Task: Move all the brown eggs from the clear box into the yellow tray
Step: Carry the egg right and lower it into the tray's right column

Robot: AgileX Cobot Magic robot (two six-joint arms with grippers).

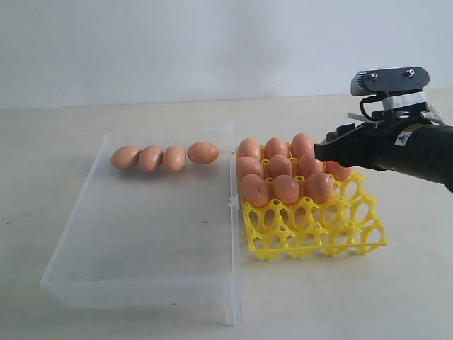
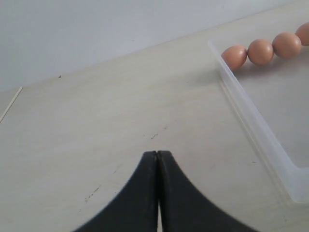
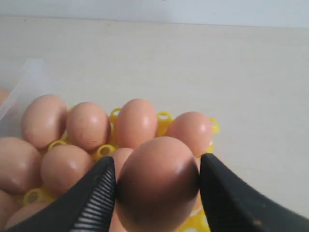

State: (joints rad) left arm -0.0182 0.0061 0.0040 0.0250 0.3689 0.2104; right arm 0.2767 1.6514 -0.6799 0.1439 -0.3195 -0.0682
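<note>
- Logged left gripper [image 2: 157, 155] shut tip to tip, holding nothing, over bare table [image 2: 96, 135] left of the clear box [image 1: 141, 294]. Little risk here unless swung right into the box's low wall.
- Counted four brown eggs [image 1: 163, 157] loose in a row at the far edge of the box, three touching, the fourth just beside them. Likely to roll if one is nudged during a pick.
- Found yellow tray [image 1: 318, 230] just right of the box, far rows filled, near cells bare.
- Noted right gripper [image 3: 157, 176] clamped narrow on one egg [image 3: 154, 159] above the filled cells. Smooth shell, so possible slip; if released here, could crack seated eggs. Could also land on a post rather than in a cup.
</note>
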